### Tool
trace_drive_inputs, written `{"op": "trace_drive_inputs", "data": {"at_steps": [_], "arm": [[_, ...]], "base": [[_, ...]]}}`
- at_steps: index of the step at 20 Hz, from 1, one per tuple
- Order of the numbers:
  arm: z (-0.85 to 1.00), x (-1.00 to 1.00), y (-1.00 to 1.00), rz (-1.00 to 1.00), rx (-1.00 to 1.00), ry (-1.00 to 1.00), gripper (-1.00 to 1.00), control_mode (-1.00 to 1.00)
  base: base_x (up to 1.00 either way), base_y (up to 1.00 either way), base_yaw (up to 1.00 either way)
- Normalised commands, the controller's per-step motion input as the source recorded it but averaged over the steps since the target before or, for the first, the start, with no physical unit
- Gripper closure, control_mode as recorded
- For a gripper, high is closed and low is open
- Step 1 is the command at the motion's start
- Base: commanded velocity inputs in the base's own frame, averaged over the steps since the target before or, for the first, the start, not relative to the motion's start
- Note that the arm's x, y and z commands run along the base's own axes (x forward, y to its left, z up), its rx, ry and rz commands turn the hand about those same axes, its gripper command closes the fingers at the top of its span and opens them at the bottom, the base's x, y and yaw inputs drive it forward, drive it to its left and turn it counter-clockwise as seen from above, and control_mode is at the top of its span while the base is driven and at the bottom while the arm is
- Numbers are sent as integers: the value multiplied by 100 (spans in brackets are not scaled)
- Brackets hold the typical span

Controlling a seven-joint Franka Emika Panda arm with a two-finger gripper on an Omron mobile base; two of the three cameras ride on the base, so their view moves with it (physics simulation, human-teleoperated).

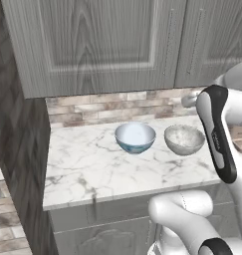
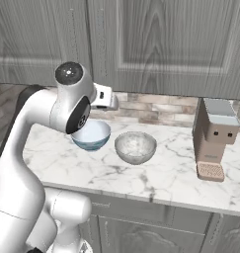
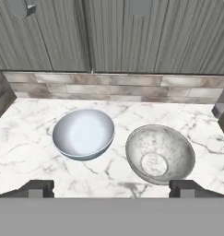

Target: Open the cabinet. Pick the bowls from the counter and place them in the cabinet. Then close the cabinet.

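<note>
Below the closed cabinet [image 1: 97, 45], the blue bowl [image 3: 83, 134] and speckled bowl [image 3: 159, 154] sit just beside each other on the table [image 1: 92, 169]; tool [image 3: 111, 188] fingers spread apart.

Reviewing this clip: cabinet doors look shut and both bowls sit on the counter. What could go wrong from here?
1. The cabinet doors are shut; grabbing a bowl first would likely leave no free gripper for the handle.
2. The blue bowl and the speckled bowl sit close together, so the open gripper may nudge one while closing on the other.
3. The coffee machine stands right of the bowls; a wide swing might hit it.
</note>
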Motion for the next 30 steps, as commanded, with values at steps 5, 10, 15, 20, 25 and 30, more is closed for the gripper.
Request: {"op": "trace_drive_inputs", "data": {"at_steps": [5,10,15,20,25,30], "arm": [[40,0,-3,0,0,-22,-100,-100],[30,9,0,0,0,-18,-100,-100],[25,11,0,0,0,-11,-100,-100],[22,6,1,0,-1,-11,-100,-100],[31,8,0,-2,0,-9,-100,-100],[26,21,0,-2,0,-2,-100,-100]], "base": [[0,0,0],[0,0,0],[0,0,0],[0,0,0],[0,0,0],[0,0,0]]}}
